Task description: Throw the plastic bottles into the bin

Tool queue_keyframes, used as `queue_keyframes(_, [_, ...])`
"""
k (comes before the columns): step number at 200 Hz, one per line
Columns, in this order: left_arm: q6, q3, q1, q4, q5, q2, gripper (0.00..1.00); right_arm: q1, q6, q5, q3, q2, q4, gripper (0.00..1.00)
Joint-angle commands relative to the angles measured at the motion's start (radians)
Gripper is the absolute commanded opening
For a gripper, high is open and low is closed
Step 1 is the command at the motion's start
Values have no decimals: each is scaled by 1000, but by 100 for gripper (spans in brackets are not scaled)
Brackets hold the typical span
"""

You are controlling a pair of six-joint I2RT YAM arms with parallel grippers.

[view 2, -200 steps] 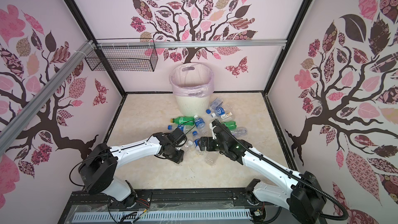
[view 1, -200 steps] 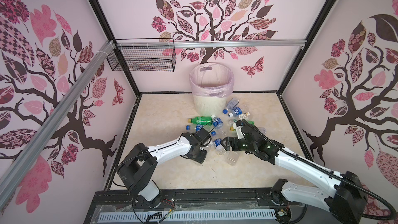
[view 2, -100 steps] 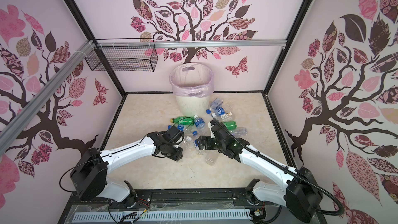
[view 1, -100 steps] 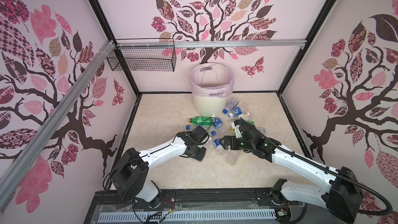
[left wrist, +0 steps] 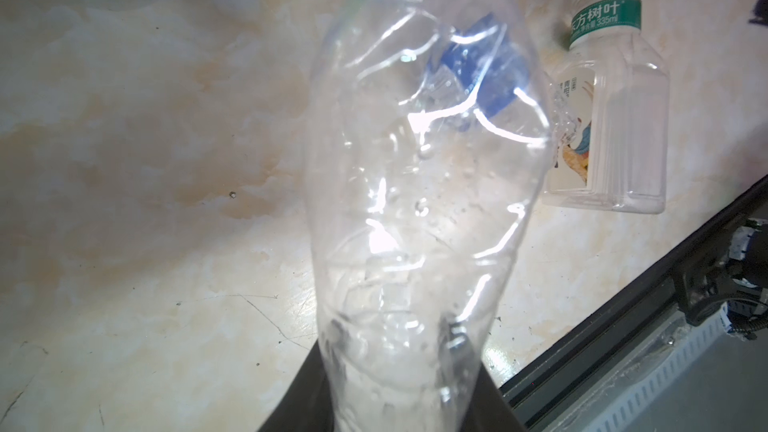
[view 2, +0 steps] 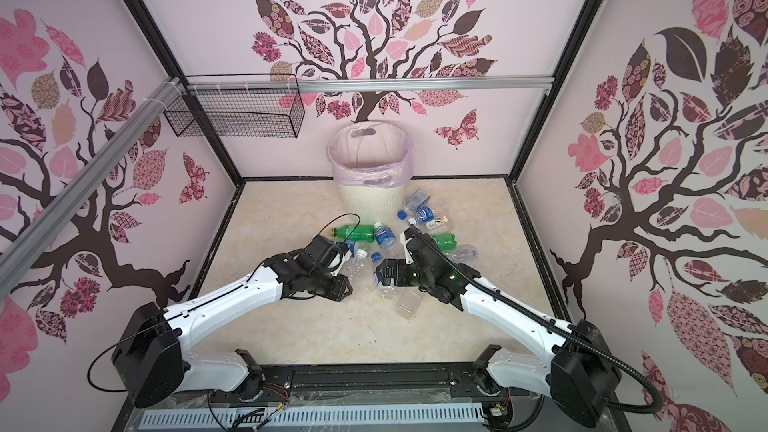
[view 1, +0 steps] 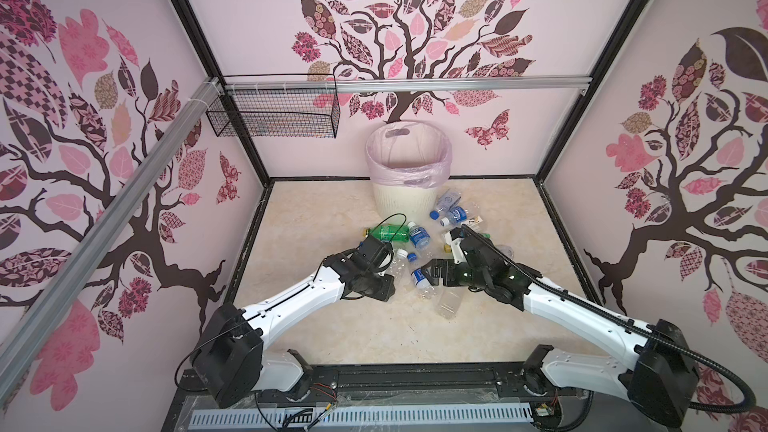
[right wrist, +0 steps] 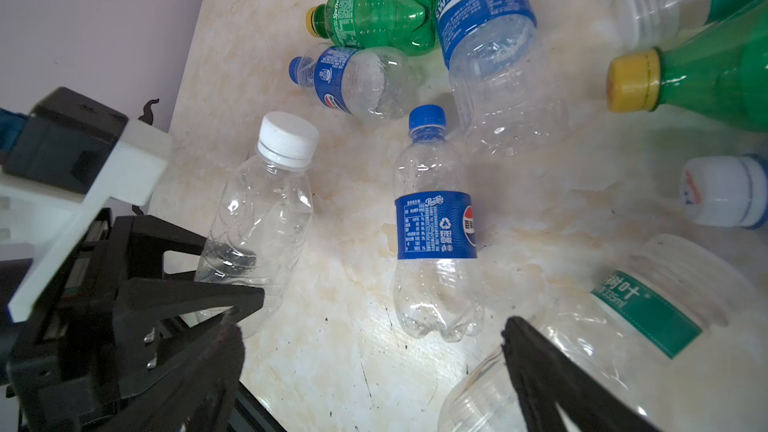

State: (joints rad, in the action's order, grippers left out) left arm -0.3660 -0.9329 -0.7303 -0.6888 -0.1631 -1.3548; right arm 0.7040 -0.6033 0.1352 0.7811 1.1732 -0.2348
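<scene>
Our left tool (left wrist: 390, 351) is clamped on the base of a clear white-capped bottle (right wrist: 266, 218), in front of the bin (view 1: 405, 201) and well apart from it (whether this bottle rests on the bench (view 1: 316, 218) we cannot tell). Our right tool (right wrist: 370, 363) stands wide apart just beside, fingers spread near the base of a blue-labelled bottle (right wrist: 436, 226) lying flat. Most other bottles (view 1: 451, 211) lie scattered closer to the bin, a green bottle (view 1: 388, 231) among them.

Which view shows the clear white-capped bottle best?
Right wrist: the clear white-capped bottle shows cap to base, left gripper on its base. Left wrist: crumpled body close up, cap at frame edge. Both top views: small, base hidden.
</scene>
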Motion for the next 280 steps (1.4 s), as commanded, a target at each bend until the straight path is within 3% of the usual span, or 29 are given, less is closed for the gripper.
queue_keyframes(1, [8, 21, 4, 51, -37, 50, 33, 3, 2, 7, 42, 14, 7, 100])
queue_keyframes(105, [-20, -27, 12, 199, -101, 109, 33, 3, -2, 42, 157, 47, 0, 99])
queue_keyframes(206, [-34, -47, -35, 224, -150, 133, 34, 2, -89, 132, 205, 160, 150, 100])
queue_keyframes(237, [-38, -40, -40, 230, -141, 144, 34, 2, -110, 146, 195, 180, 189, 96])
queue_keyframes(280, [-42, -36, -40, 241, -142, 153, 35, 2, -116, 144, 184, 184, 208, 81])
